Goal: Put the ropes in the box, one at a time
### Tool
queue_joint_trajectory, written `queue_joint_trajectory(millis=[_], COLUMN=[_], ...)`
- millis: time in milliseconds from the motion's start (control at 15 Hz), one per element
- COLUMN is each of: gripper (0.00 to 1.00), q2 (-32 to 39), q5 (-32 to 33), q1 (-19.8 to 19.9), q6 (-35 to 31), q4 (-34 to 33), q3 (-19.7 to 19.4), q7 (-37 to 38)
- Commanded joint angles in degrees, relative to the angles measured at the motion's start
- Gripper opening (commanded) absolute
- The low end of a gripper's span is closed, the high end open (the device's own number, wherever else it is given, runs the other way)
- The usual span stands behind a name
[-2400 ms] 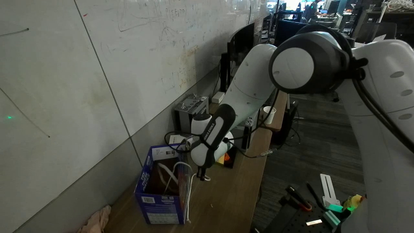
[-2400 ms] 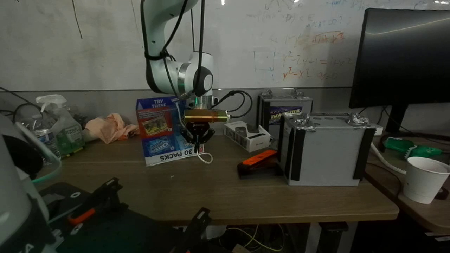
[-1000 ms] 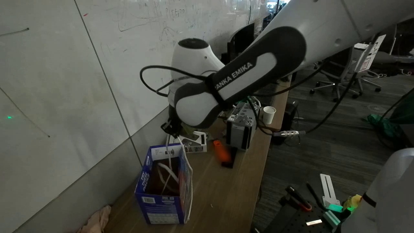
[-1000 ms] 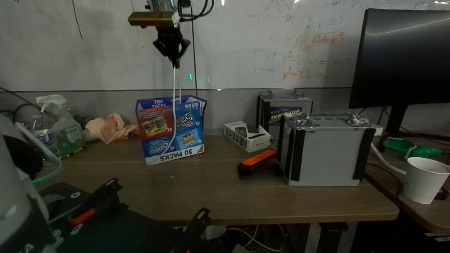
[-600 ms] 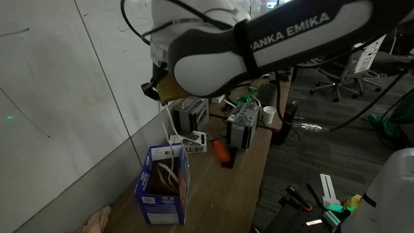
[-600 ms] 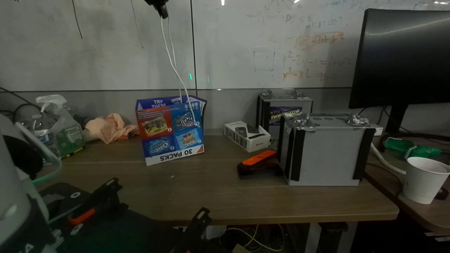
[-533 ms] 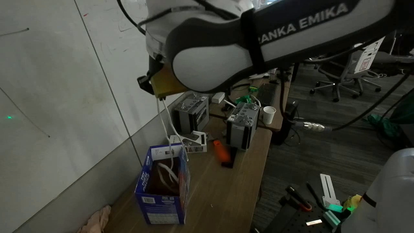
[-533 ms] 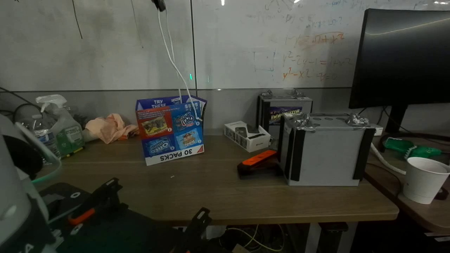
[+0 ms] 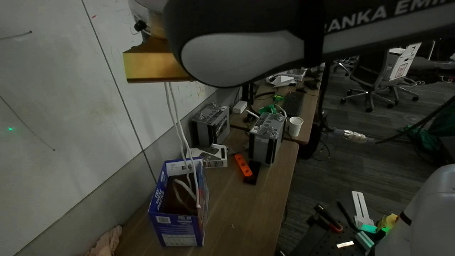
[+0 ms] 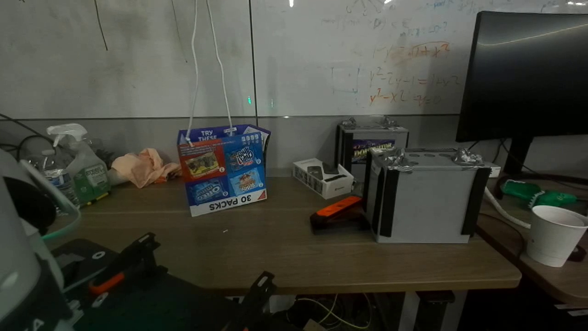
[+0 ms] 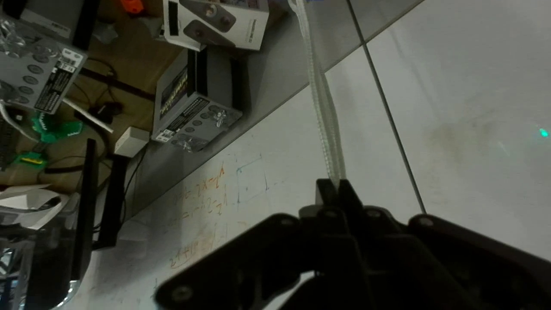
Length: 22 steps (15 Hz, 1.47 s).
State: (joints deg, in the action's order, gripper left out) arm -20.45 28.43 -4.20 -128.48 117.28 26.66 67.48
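Observation:
The box (image 9: 180,229), blue-purple with a brown inside, stands open-topped on the table by the wall. It also shows in an exterior view (image 10: 223,172). A white rope (image 9: 184,186) lies looped inside it. My gripper (image 11: 336,184) is shut on another white rope (image 11: 325,116) in the wrist view. This rope hangs in two strands above the box in both exterior views (image 10: 195,59). One strand goes behind the box's front panel. The other strand's end overlaps that panel's top edge. The gripper's fingers are hidden or out of frame in both exterior views.
A white carton (image 10: 323,178), an orange-and-black object (image 10: 340,211) and grey device boxes (image 10: 429,197) stand right of the box. A peach cloth (image 10: 144,168) and a spray bottle (image 10: 87,165) stand left. The whiteboard wall (image 9: 71,106) rises behind.
My gripper has lifted high from beside the box, carrying the rope up over it. In the last half second the strands swing, and the loose end moves left along the box's front panel.

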Motion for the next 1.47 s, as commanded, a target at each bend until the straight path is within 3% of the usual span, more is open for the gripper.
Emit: queue_joint_trajectory(millis=[0,533,867,1400], gripper=[0.01,0.01,0.01,0.01], q2=[-0.66,2.72,7.25,18.05], q5=[7.48,12.91,11.48,8.99], q1=[1.20,-1.37,-2.64,-8.33], q6=[5.45,10.30,10.22,9.15], q4=[-3.99,-8.14,-7.87,-8.75], q3=[4.82,6.80,4.98,-0.53], q7=[10.73,18.97,17.69,14.83])
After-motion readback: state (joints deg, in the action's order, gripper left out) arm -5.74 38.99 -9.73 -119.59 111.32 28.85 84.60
